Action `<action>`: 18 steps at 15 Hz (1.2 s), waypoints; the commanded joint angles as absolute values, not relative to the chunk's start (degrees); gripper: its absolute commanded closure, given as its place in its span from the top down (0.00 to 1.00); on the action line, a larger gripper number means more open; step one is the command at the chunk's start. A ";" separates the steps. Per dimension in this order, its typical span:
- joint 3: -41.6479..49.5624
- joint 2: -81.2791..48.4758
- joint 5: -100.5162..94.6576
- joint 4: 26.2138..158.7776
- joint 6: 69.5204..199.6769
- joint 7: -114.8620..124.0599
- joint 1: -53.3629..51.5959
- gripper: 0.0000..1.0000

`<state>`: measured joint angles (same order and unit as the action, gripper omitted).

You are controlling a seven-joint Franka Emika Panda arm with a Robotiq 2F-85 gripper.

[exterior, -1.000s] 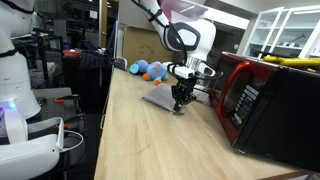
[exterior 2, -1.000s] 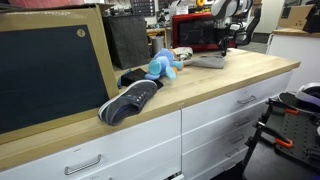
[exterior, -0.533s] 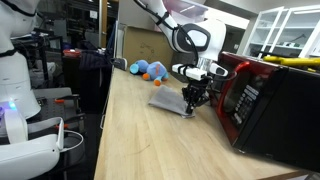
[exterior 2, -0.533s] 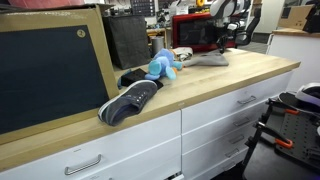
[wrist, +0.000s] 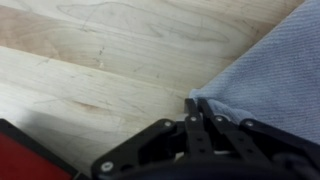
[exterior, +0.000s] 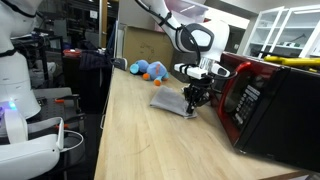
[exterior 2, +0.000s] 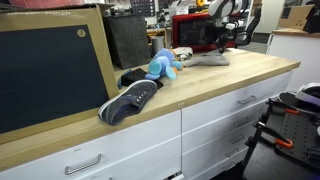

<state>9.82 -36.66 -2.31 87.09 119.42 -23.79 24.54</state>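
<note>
Closest in, the wrist view shows the hand (wrist: pixel 197 108) clenched on a corner of the grey cloth (wrist: pixel 268 70). Its two dark fingers (wrist: pixel 190 125) meet with the tip of the fabric pinched between them, and no gap shows. From that corner the cloth spreads to the upper right over the pale wooden surface (wrist: pixel 100 60). A strip of red (wrist: pixel 18 150) crosses the lower left corner of this view. It has the colour of the microwave front, but the view is too tight to be sure.

Only the exterior views give the setting. In an exterior view the hand (exterior: pixel 192 104) hangs just in front of the red door of the microwave (exterior: pixel 262 100). It grips the edge of the cloth (exterior: pixel 172 101) that lies nearest the microwave, and the rest of the fabric lies flat on the side away from it. Whether the pinched corner is off the wood cannot be told at this size. Farther along the surface, well apart from the microwave, sits a blue plush toy (exterior: pixel 150 70) with orange parts.

Another exterior view looks from the opposite end and shows a dark shoe (exterior 2: pixel 130 100), well away from the microwave, at the front edge of the surface. The plush toy (exterior 2: pixel 160 66) sits between that shoe and the microwave (exterior 2: pixel 195 35), with the cloth (exterior 2: pixel 210 60) just before the microwave. This view also adds white drawers (exterior 2: pixel 220 120) under the surface and a black board (exterior 2: pixel 50 70) beyond the shoe, farther again from the microwave.
</note>
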 commanded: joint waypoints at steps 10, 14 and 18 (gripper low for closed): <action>7.26 -34.64 3.04 79.71 109.75 -35.59 29.60 0.01; 7.28 -32.10 5.52 80.28 109.63 -41.03 30.91 0.01; 7.66 -29.46 5.38 82.66 108.40 -47.49 31.10 0.01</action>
<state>7.98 -32.58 5.13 80.31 110.35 -43.18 30.83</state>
